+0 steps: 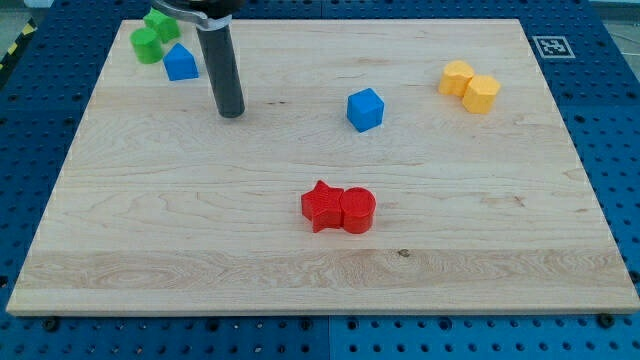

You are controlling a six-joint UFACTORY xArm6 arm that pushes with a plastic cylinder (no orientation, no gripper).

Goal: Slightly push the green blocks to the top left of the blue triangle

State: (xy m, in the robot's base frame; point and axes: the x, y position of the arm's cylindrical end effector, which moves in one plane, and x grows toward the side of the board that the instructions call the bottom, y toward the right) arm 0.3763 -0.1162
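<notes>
My tip [231, 113] is resting on the wooden desk [200, 230] in the upper left part of the view, with the dark rod rising from it toward the view's top. There is no hand on this arm, only the rod, so nothing is standing apart, together or clamped.

The two green blocks are sitting at the desk's top left corner, touching each other: one green block [161, 24] is lying nearer the view's top, partly cut by the rod's mount, and the other green block [146, 45] is lying just below and to its left. Their exact shapes are hard to make out. The blue triangle [180, 62] is sitting just beside them, to their lower right, close to or touching the lower green one. My tip is standing to the right of and below the blue triangle, near it but apart.

A blue cube [365, 109] is sitting near the middle, well to the right of my tip. Two yellow blocks, one [457, 77] and the other [481, 94], are touching at the upper right. A red star [321, 206] and a red cylinder [357, 211] are touching below the centre.
</notes>
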